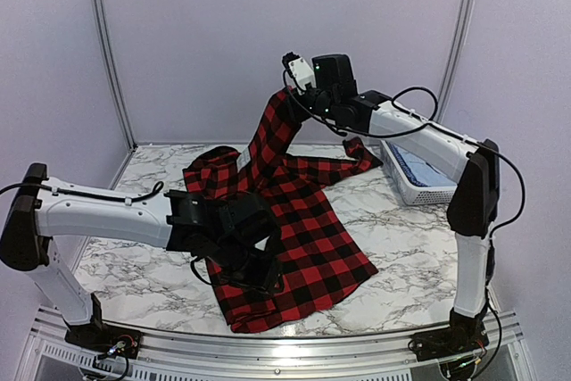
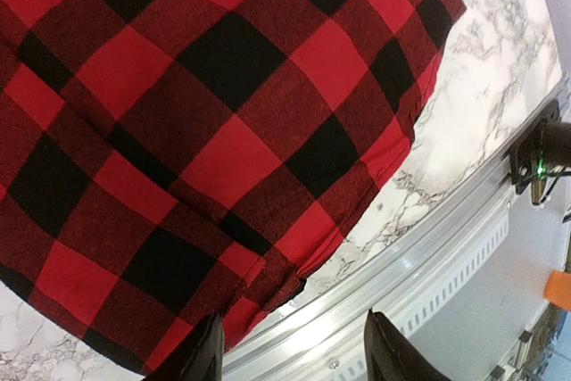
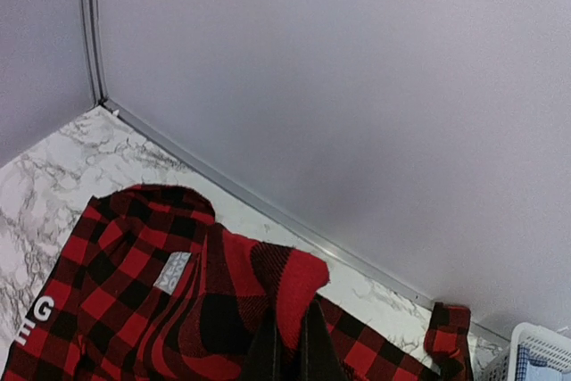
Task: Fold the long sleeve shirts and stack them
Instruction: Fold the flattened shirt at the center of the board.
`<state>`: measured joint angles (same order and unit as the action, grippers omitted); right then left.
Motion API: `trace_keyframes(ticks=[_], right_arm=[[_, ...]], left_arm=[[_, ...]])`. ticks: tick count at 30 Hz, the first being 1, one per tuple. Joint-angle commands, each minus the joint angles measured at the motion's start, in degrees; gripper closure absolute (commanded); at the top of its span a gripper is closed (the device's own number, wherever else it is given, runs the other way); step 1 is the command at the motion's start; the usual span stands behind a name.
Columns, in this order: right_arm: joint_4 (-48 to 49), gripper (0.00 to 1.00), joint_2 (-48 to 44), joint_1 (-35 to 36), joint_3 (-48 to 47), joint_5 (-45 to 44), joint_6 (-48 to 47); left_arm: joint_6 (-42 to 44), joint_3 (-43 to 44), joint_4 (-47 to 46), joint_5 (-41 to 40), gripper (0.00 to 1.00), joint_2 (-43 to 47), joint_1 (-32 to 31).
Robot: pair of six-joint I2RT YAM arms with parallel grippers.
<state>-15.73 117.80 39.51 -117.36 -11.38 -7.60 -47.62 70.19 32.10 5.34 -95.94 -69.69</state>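
A: Checking the right fingers (image 3: 318, 359): what did they have?
B: They were pinched together on a sleeve of the red-and-black check shirt (image 1: 303, 229). It was soft woven cloth, and the sleeve was held high above the marble-patterned counter (image 1: 125, 274).
A: Where was the rest of it?
B: It lay spread and wrinkled on the counter, collar toward the far wall, hem near the front metal rail (image 2: 393, 274).
A: And the left fingers (image 2: 203, 354)?
B: They stood apart over the hem, gripping nothing. The white lattice basket (image 1: 428, 192) at the right held pale blue cloth (image 1: 410, 165).
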Motion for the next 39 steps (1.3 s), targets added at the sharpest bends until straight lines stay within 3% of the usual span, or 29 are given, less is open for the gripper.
trace_keyframes(ticks=[1,9,13,16,24,39], right_arm=[[-2.01,1.00,-4.10,0.50,4.68,4.14,2.79],[0.03,1.00,-9.59,7.13,14.76,3.91,2.48],[0.67,1.00,-11.38,12.01,19.95,3.19,2.26],[1.64,1.00,-12.80,14.78,24.51,3.76,3.35],[2.46,1.00,-12.91,20.97,31.77,5.03,6.12],[1.49,1.00,-10.28,24.33,33.80,7.59,9.40]], left_arm=[[-1.98,-1.89,-1.81,-4.87,0.44,6.68,4.41],[-4.59,-5.26,-4.78,-6.13,0.50,14.01,24.77],[-4.26,-6.29,-9.90,-1.63,0.50,12.38,36.72],[-2.70,-3.21,-12.20,0.50,0.50,7.50,41.76],[-0.25,2.29,-15.78,4.54,0.51,-3.53,46.74],[0.37,2.76,-19.35,5.71,0.48,-11.11,48.42]])
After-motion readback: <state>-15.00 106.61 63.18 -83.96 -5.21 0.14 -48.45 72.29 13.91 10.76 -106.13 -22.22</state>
